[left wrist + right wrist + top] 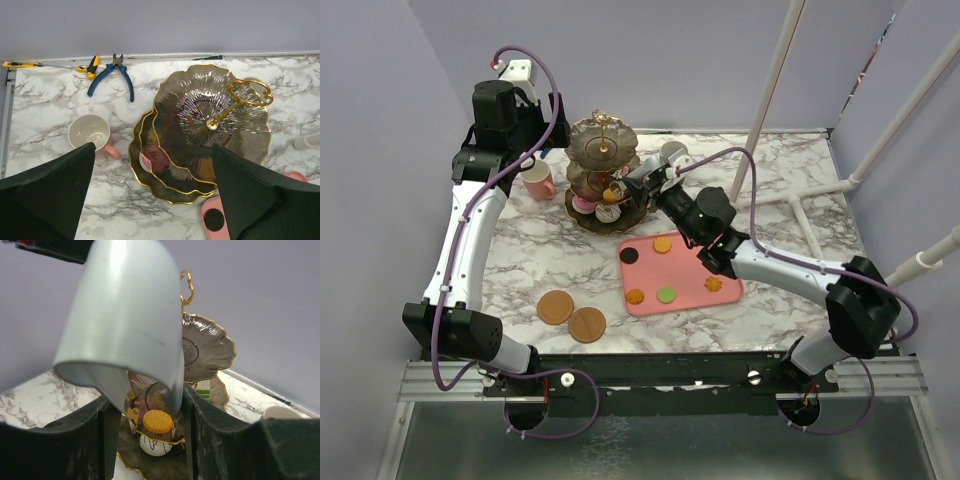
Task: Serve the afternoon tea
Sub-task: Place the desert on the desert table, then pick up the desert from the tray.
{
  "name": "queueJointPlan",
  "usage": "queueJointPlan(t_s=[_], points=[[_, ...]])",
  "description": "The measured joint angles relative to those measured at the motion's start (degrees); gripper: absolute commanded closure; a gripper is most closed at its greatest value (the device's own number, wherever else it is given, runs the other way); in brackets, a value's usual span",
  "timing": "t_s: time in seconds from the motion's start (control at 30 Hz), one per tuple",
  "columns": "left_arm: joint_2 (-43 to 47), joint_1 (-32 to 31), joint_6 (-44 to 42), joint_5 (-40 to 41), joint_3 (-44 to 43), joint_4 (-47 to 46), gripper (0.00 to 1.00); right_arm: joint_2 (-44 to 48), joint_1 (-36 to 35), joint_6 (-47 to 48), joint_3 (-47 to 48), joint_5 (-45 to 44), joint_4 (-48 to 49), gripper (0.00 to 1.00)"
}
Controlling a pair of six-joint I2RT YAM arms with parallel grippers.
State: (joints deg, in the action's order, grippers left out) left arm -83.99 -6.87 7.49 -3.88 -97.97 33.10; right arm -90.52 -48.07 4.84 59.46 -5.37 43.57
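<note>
Right, status: the right end effector (147, 402) is clamped on a pale, hollow object, carried off the desk (520, 260) just right of the stand (200, 100), about level with its middle tier. The object is tilted, outer wall toward the wrist cam.

The left end effector (152, 150) is spread wide with nothing in it, hovering above the stand's left side. The pink mug (90, 132) sits on the desk just left of the stand.

Handling guess: the object is rigid, light and has a smooth, slippery wall. I'd keep the pinch on the wall near the rim and not twist fast. The stand looks top-heavy and brittle, so don't bump it.

Edges: the stand's scalloped gold rims and ring handle are right beside the object, so back away to the right before swinging.

Room: both coasters (556, 306) (587, 324) lie well in front of the stand, to its left. There's bare marble between them and the stand. The pink tray (690, 270) with cookies (662, 244) sits front-right of the stand, so carry the object over it.
</note>
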Motion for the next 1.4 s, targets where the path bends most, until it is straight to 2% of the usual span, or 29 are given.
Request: queueJointPlan(t_s=[0.3,0.5,0.77,1.4], points=[[0.2,0.0,0.0,-3.0,0.7,0.0,0.01,15.7,-0.3,-0.9,-12.3,-0.2,-4.9,0.53],[0.2,0.0,0.0,-8.0,1.2,0.0,0.01,19.9,-0.3,-2.2,-20.6,-2.0,-9.0,0.53],[-0.7,0.0,-0.1,-13.9,1.2,0.0,0.01,19.8,-0.3,-3.8,-24.5,-5.6,-10.7,0.52],[-0.4,0.0,-1.1,-14.6,1.3,-0.1,0.01,5.7,-0.2,-2.7,-24.0,-10.7,-3.8,0.49]])
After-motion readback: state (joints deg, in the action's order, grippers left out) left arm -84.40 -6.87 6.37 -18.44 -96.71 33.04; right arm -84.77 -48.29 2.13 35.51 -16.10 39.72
